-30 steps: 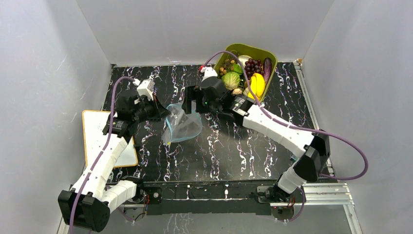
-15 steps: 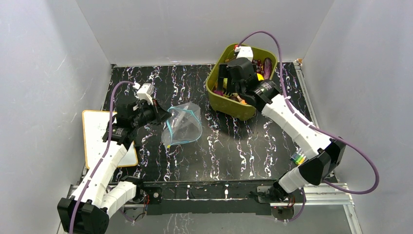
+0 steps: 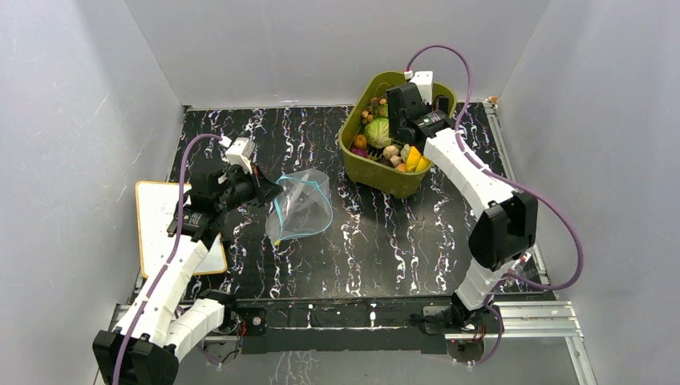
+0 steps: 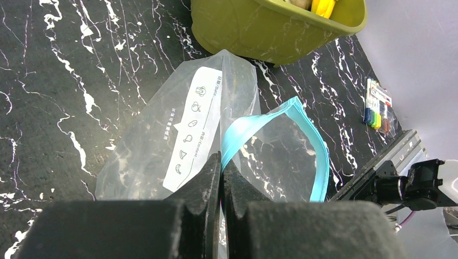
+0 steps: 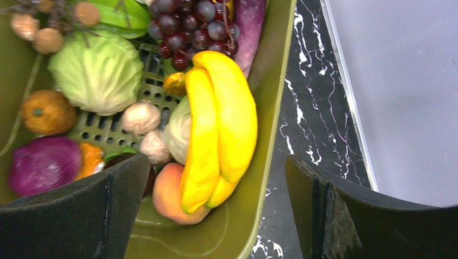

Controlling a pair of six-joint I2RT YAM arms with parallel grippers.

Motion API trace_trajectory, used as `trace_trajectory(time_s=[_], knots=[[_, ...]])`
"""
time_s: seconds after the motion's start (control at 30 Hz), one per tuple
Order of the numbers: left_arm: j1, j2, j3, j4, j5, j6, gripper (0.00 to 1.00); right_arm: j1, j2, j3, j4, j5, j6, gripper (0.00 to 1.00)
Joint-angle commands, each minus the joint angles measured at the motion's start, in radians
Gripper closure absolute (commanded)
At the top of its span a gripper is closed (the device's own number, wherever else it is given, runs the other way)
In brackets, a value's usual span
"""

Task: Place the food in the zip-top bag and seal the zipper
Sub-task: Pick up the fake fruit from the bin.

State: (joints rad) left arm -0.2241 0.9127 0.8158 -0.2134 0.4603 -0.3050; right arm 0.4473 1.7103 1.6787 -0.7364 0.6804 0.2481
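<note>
Pinching the zipper [image 4: 246, 128] of the zip-top bag [image 4: 162, 145], left gripper [image 4: 221, 162] jaws closed tight on the blue strip; bag lies on the black table [image 3: 385, 241] at 3 o'clock of that gripper in the top view. The right gripper [image 5: 216, 162] is spread wide, holding nothing, over the green tub [image 3: 385, 178] at the table's 1 o'clock. The food [image 3: 389, 148] sits in the tub directly under it: bananas [image 5: 221, 118] between the 2 fingers [image 5: 81, 216], cabbage [image 5: 97, 75] at 10 o'clock, grapes [image 5: 186, 24] at 12, well apart from the bag.

The tub [image 4: 259, 27] is olive-green, the bananas [image 5: 221, 124] yellow, the zipper [image 4: 246, 129] light blue.
</note>
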Motion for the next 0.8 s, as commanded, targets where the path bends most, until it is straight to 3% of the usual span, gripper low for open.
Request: trace_trajectory(time_s=[0.0, 0.37, 0.77], knots=[[-0.011, -0.018, -0.008, 0.006, 0.022, 0.023, 1.0, -0.051, 0.04, 0.075, 0.035, -0.025, -0.048, 0.02], [-0.024, -0.029, -0.006, -0.002, 0.018, 0.036, 1.0, -0.146, 0.189, 0.133, 0.041, -0.141, -0.096, 0.05], [-0.026, -0.034, -0.007, -0.007, 0.006, 0.04, 1.0, -0.163, 0.263, 0.126, 0.053, -0.132, -0.133, 0.11]])
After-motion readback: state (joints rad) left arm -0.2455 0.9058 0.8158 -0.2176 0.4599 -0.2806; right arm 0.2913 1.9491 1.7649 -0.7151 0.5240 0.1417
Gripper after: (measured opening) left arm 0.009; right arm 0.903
